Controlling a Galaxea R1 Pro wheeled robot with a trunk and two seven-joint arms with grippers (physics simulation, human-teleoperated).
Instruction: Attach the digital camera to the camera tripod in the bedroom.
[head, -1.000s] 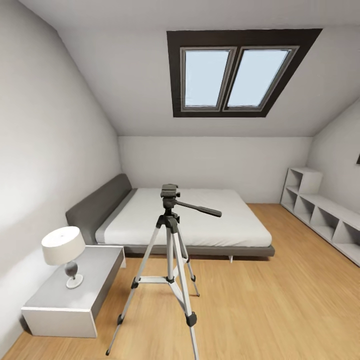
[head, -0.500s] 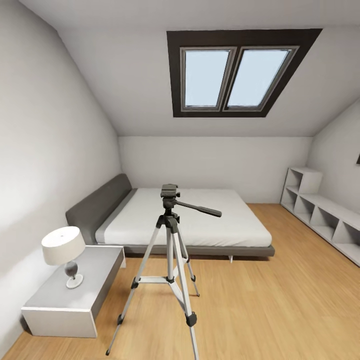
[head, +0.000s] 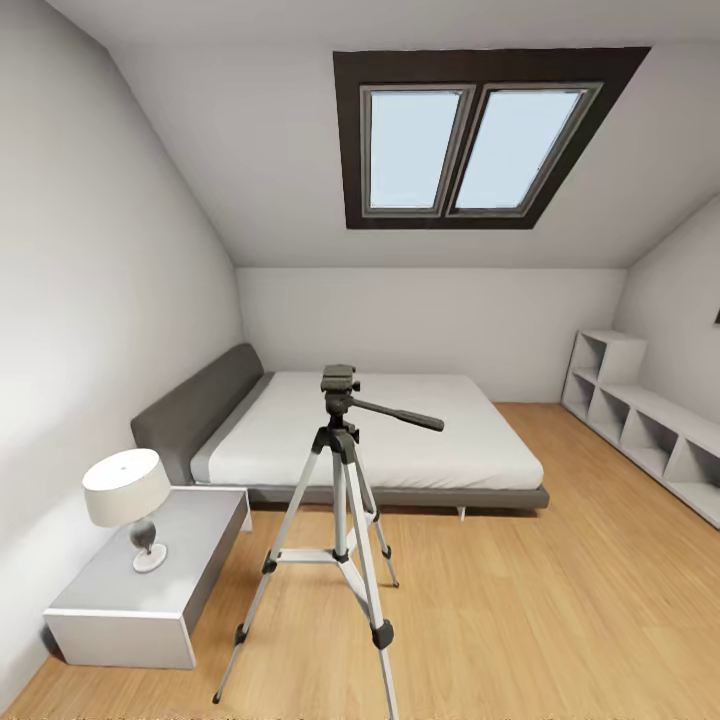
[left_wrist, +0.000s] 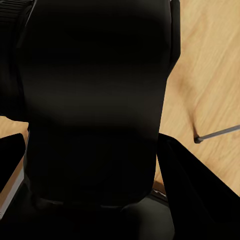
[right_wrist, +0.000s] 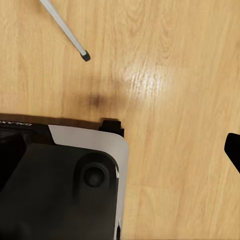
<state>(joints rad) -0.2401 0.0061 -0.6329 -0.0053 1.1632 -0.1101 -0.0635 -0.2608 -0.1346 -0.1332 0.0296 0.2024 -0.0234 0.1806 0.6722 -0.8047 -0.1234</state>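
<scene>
The camera tripod (head: 340, 480) stands on the light wood floor in front of the bed, silver legs spread. Its black head (head: 338, 384) carries nothing, and the long pan handle (head: 402, 415) points right. In the left wrist view a boxy black body, the digital camera (left_wrist: 95, 75), sits between the two dark fingers of my left gripper (left_wrist: 95, 170), which is shut on it. One tripod foot (left_wrist: 198, 139) shows beyond it. In the right wrist view one black fingertip (right_wrist: 233, 149) of my right gripper stands far out at the edge, with nothing held, above the floor and another tripod foot (right_wrist: 85, 55).
A white bed (head: 400, 440) with a grey headboard stands behind the tripod. A grey nightstand (head: 150, 585) with a white lamp (head: 126, 490) is at the left wall. White cube shelves (head: 650, 430) line the right wall. My own base (right_wrist: 60, 185) shows below the right wrist.
The whole head view has shifted slightly, so the camera moved a little. The tripod and furniture stand where they were.
</scene>
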